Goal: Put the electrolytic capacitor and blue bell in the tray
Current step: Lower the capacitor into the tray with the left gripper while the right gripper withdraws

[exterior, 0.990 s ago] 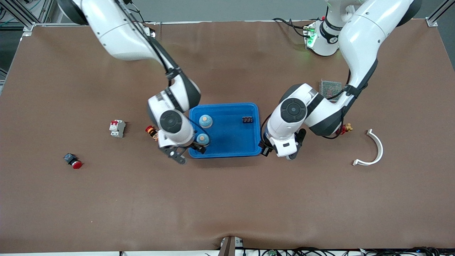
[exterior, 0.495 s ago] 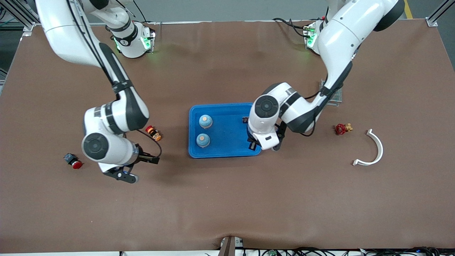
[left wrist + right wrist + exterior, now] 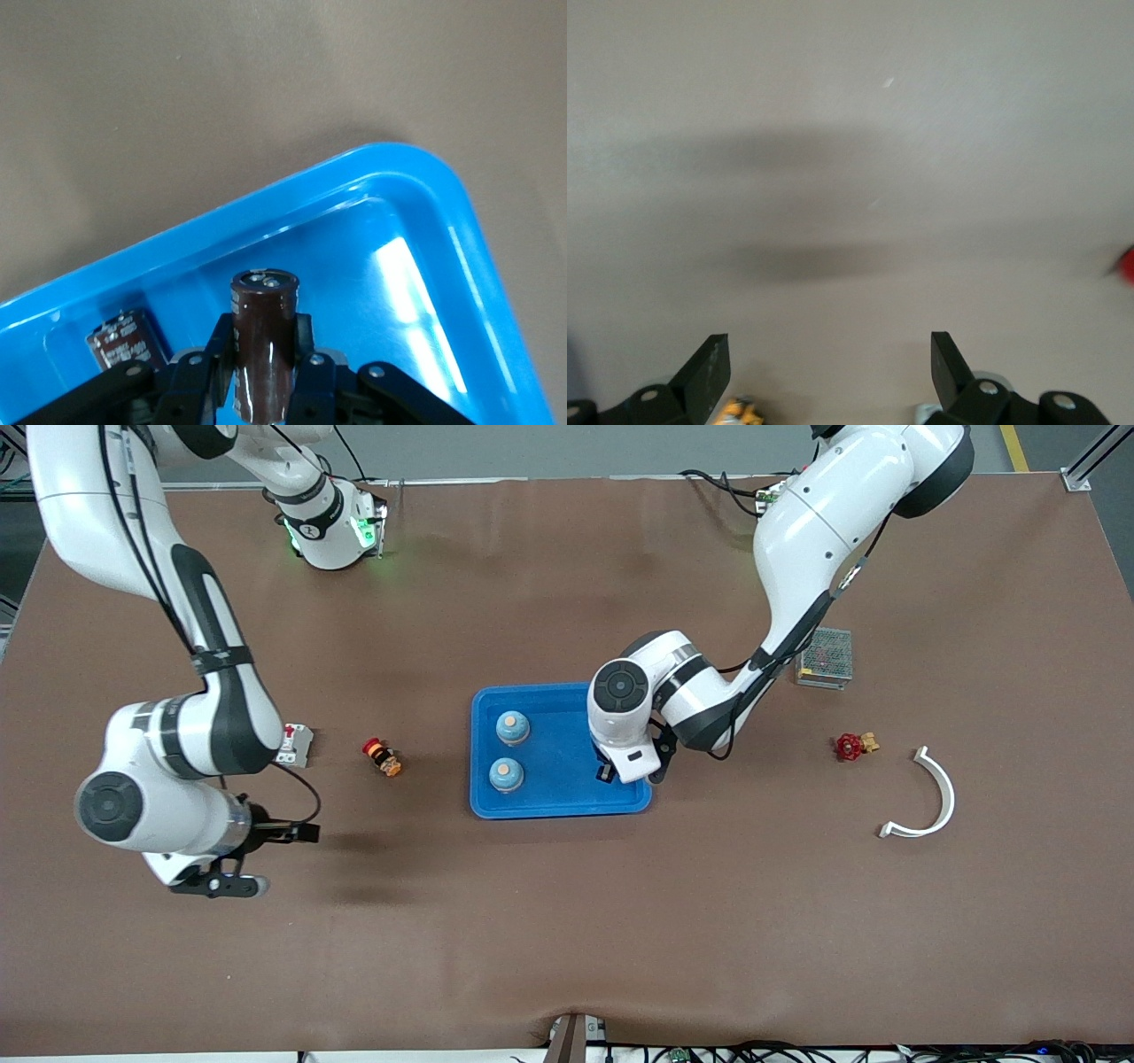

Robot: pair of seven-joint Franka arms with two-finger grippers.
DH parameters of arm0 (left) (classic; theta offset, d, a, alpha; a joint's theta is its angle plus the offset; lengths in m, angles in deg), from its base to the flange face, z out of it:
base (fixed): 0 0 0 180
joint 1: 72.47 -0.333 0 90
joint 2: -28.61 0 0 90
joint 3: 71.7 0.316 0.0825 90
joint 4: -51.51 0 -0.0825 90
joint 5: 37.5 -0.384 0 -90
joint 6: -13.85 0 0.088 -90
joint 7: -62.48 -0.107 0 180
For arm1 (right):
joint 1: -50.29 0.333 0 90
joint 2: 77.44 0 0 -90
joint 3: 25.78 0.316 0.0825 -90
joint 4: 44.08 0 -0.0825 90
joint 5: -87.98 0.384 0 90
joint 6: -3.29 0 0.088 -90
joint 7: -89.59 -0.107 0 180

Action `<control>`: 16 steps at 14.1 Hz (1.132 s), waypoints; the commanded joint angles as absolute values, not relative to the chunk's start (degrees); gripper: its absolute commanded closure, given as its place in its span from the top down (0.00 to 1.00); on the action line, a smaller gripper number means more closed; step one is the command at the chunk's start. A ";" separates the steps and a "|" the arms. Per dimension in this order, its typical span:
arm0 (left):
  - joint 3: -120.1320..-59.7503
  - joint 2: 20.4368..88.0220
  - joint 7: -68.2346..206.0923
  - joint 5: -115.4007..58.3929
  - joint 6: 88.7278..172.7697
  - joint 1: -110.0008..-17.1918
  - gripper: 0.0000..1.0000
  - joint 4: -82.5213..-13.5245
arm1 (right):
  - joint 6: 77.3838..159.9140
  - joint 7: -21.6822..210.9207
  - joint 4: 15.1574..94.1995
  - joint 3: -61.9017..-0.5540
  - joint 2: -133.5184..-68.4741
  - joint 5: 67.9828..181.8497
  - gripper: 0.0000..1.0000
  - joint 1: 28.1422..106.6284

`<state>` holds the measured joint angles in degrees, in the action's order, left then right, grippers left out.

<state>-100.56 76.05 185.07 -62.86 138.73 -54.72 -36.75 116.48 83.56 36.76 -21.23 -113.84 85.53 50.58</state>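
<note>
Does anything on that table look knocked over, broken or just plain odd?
Nothing stands out. Two blue bells sit upright in the tray. The left gripper holds a brown capacitor over the tray, where another lies on its side. The right gripper hangs open over bare table.

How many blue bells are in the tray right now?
2: both blue bells sit in the tray toward the right arm's end, one farther from the front camera, one nearer.
</note>
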 commanded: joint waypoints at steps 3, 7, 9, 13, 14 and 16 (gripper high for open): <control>-99.92 77.74 184.30 -64.65 138.83 -54.10 0.08 -35.32 | 109.41 89.58 31.78 -20.42 -113.13 81.57 1.00 45.81; -99.92 77.39 183.07 -64.57 138.83 -54.19 1.00 -35.15 | 96.48 94.33 21.94 -20.50 -113.04 81.65 1.00 44.31; -99.92 76.51 182.45 -64.57 138.74 -54.80 1.00 -35.06 | 92.60 94.33 19.91 -20.59 -111.38 81.74 1.00 43.61; -100.00 74.93 177.89 -64.65 137.52 -56.38 1.00 -32.51 | 87.17 92.67 20.26 -20.59 -102.25 81.92 1.00 43.52; -100.00 74.49 174.75 -64.57 137.34 -57.52 1.00 -32.42 | 84.79 90.49 20.26 -20.51 -100.40 81.92 1.00 43.69; -100.27 73.08 168.85 -64.30 137.34 -60.15 1.00 -32.42 | 81.88 88.71 20.52 -20.42 -96.71 82.18 1.00 43.87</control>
<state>-99.95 75.06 173.42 -63.54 138.46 -57.88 -32.10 83.97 91.03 18.59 -21.21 -100.87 82.54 44.22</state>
